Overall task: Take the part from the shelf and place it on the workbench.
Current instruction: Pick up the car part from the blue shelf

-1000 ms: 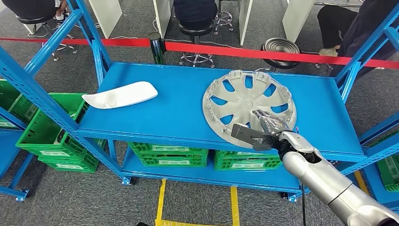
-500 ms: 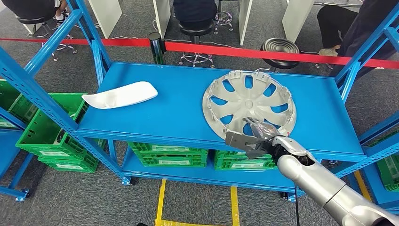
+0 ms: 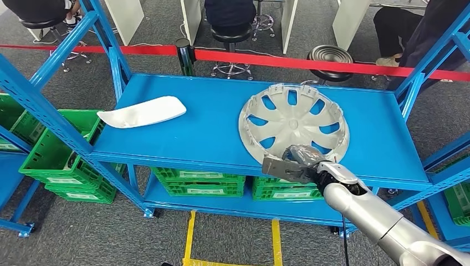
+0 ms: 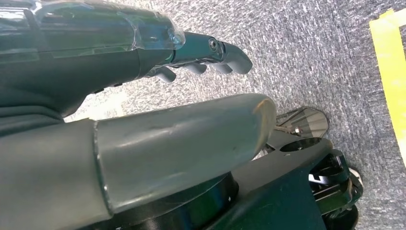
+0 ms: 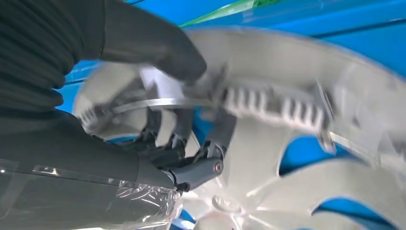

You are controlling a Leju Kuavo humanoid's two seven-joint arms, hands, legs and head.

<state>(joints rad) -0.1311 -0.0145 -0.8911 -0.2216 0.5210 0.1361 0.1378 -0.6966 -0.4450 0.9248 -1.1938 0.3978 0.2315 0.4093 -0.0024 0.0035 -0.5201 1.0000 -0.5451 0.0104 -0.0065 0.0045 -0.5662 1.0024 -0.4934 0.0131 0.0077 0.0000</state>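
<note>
lying flat on the blue shelf [image 3: 188, 133], toward its right half, the silver hubcap [image 3: 294, 124] shows its inner side up, with clips standing around its rim and blue showing through the gaps between its spokes. the right hand [image 3: 299, 160] sits at the hubcap's near edge, right at the front lip of the shelf, the silver arm coming in from the lower right. in the right wrist view the right hand [image 5: 143, 110] is clamped on the rim: the thick thumb [image 5: 158, 48] presses on one side of the hubcap [image 5: 297, 143] and the darker fingers [image 5: 210, 158] curl in through a gap to the other side. the picture is blurred there, so whether the rim has left the shelf cannot be told. a white curved panel [image 3: 143, 112] lies on the left part of the shelf, well apart from the hubcap. green crates [image 3: 199, 183] sit on the lower level, and more stand to the left beside the frame. a red barrier tape [image 3: 310, 62] runs behind the shelf, with stools [image 3: 330, 55] and seated people beyond it. yellow tape [image 3: 191, 233] marks the grey carpet in front. the left hand [image 4: 158, 62] hangs over the carpet, holding nothing, its fingers [image 4: 225, 52] stretched out and apart from the thumb.
</note>
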